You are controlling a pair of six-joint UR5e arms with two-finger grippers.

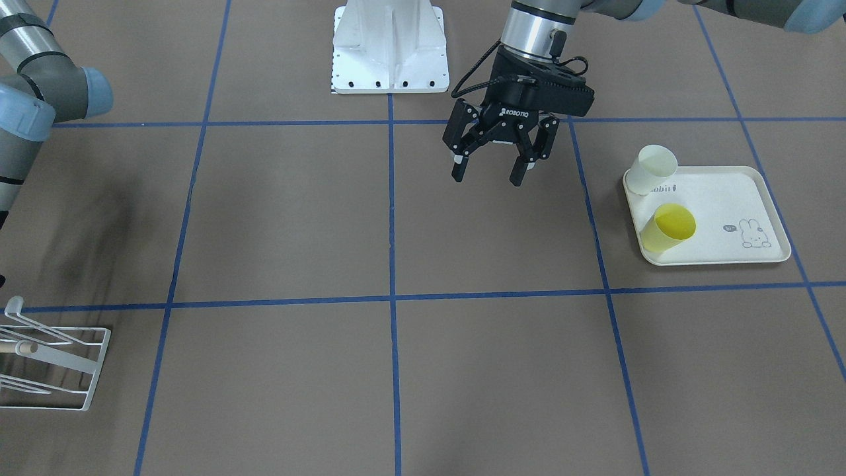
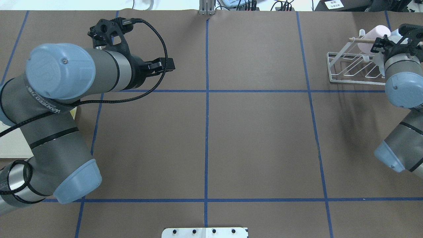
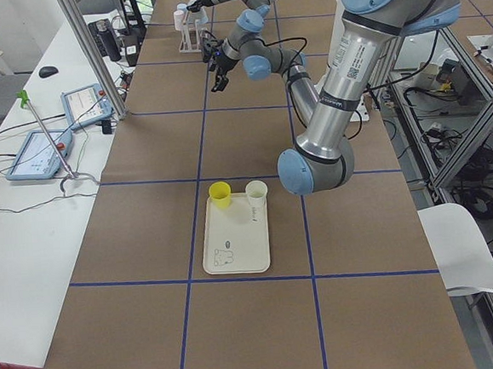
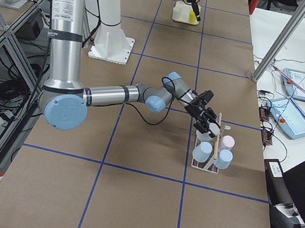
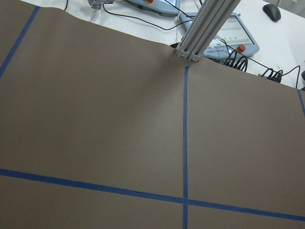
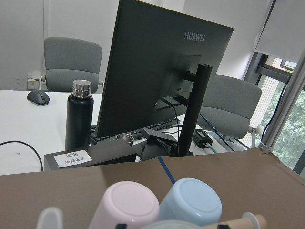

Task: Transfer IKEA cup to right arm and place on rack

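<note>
Brown table (image 1: 297, 218) wide open mid-field; left gripper (image 1: 492, 168) hangs spread, empty; right gripper (image 4: 206, 125) crowds the rack (image 2: 329, 67) at the edge, grip unclear.

Opposed front and overhead views, the rack (image 2: 355, 67) common to both.

Brown table (image 1: 297, 218), blue tape grid (image 1: 391, 218), bears cream tray (image 1: 717, 205), white rack (image 1: 56, 367), robot base (image 1: 390, 53)
</note>
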